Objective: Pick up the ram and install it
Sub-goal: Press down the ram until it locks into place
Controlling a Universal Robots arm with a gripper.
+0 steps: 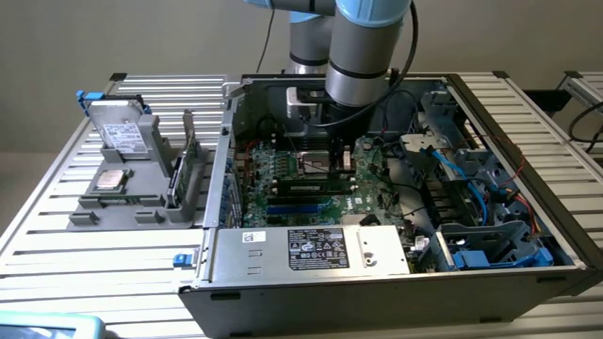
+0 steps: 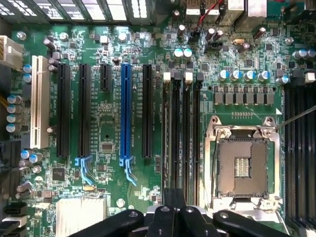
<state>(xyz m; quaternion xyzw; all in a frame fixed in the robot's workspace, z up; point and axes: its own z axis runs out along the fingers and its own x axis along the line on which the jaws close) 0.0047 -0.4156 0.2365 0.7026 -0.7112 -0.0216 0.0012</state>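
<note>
The ram [image 1: 315, 189] is a narrow green stick with dark chips. It stands on edge in a black memory slot beside the empty processor socket [image 2: 243, 165] on the motherboard. In the wrist view the ram [image 2: 176, 143] runs as a dark strip between the white-tabbed slots. My gripper [image 1: 341, 164] reaches down into the open computer case, over the end of the ram towards the exterior view's right. The gripper [image 2: 174, 200] is shut, with its black fingers together right above the ram's top edge. I cannot tell whether they touch it.
The case's walls [image 1: 226, 148] and power supply box [image 1: 311, 248] close in the motherboard. Blue cables and drive cages [image 1: 490, 233] fill the side at the exterior view's right. A grey fixture [image 1: 132, 191] on the table beside the case holds a hard drive [image 1: 123, 131], a processor chip [image 1: 110, 180] and an expansion card [image 1: 193, 152].
</note>
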